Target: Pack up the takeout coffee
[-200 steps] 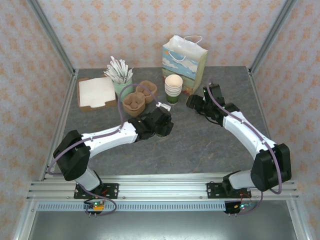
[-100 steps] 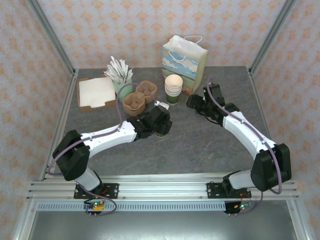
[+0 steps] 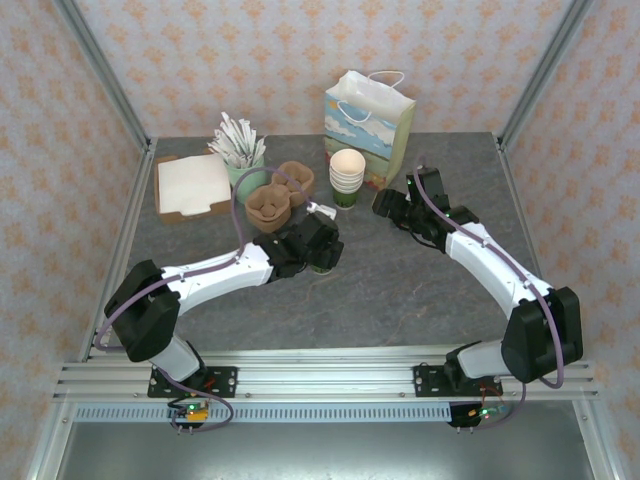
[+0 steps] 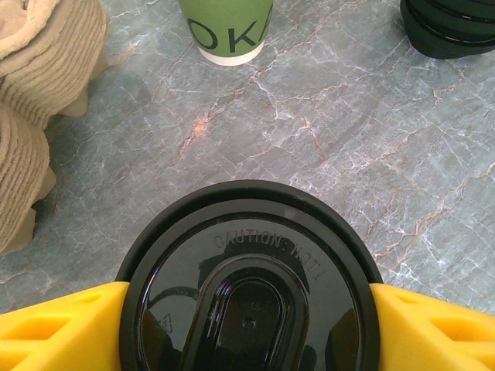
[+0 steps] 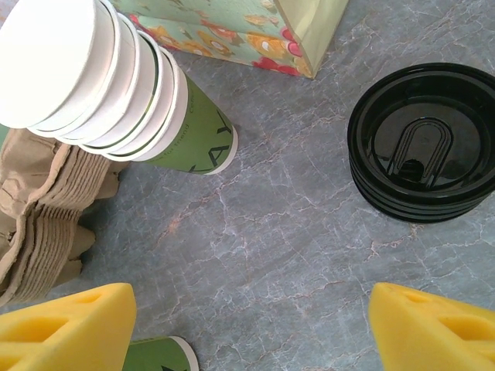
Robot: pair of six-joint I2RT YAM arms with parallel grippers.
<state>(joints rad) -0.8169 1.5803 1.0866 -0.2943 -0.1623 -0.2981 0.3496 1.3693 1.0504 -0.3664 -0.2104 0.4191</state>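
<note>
From the metal rail (image 3: 320, 375) at the near edge, a grey veined stone worktop (image 3: 400, 290) runs back to walls (image 3: 250, 60) papered cream with orange motifs, with aluminium posts (image 3: 100, 70) at the corners. Mid-worktop, the left claw (image 4: 247, 328) is clamped on the takeout coffee (image 4: 255, 232), its yellow fingers (image 4: 62, 328) pressing both sides of the glossy black lid embossed with a hot-caution warning. From above, only a sliver of green cup side shows. Whether its base rests on the stone I cannot tell. The right claw (image 5: 247, 309) hangs beyond it with fingers wide apart, holding nothing, near the pile of black lids (image 5: 424, 143). Farther back are the pulp carriers (image 3: 278, 195), the stack of lidless cups (image 3: 347, 172) and the gift bag (image 3: 368, 120). Since a second ago the left claw and cup have edged slightly left, and the right arm has stayed put.
</note>
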